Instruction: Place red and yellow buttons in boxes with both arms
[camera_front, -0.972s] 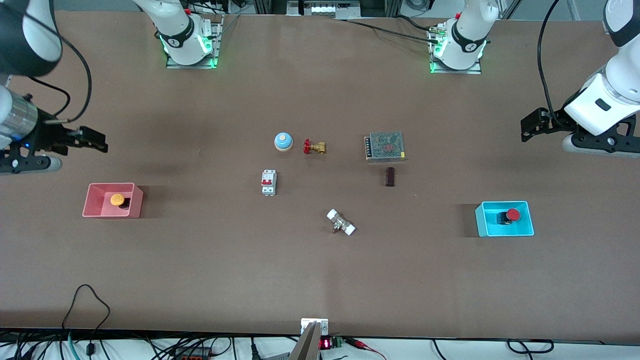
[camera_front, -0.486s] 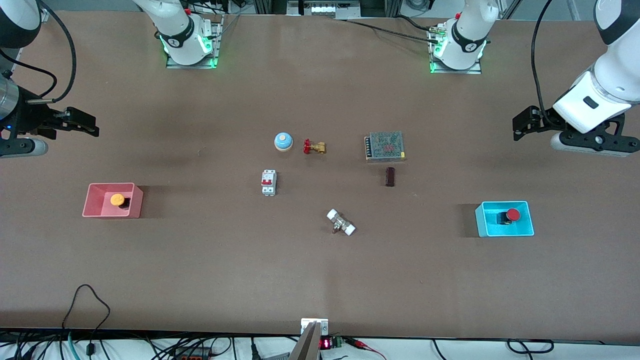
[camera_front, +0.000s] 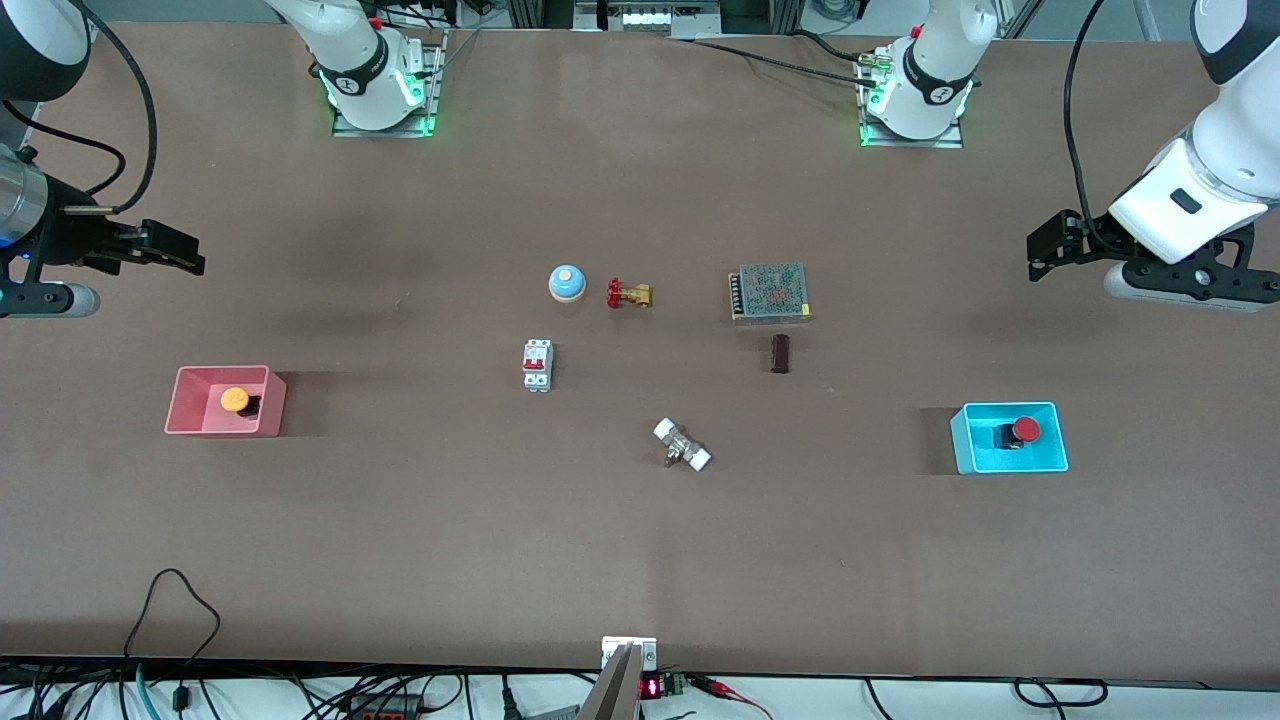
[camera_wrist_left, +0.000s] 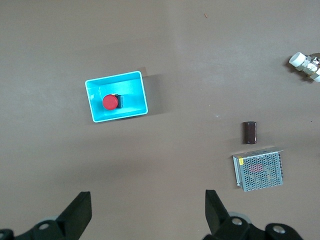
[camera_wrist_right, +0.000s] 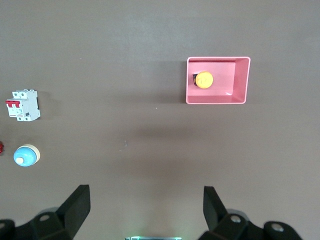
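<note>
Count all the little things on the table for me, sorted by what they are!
Buttons: 2, yellow button, red button
Boxes: 2, pink box, cyan box
Bell: 1
Valves: 2, brass valve, white-capped valve
Breaker: 1
Mesh-topped unit: 1
Dark block: 1
Total: 10

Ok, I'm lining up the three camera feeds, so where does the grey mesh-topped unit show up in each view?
Front view: the grey mesh-topped unit sits mid-table, toward the left arm's end from the brass valve.
Left wrist view: low in the picture, close by the dark brown block.
Right wrist view: not in it.
Shared landmark: that dark brown block, beside the unit in both views that show it.
</note>
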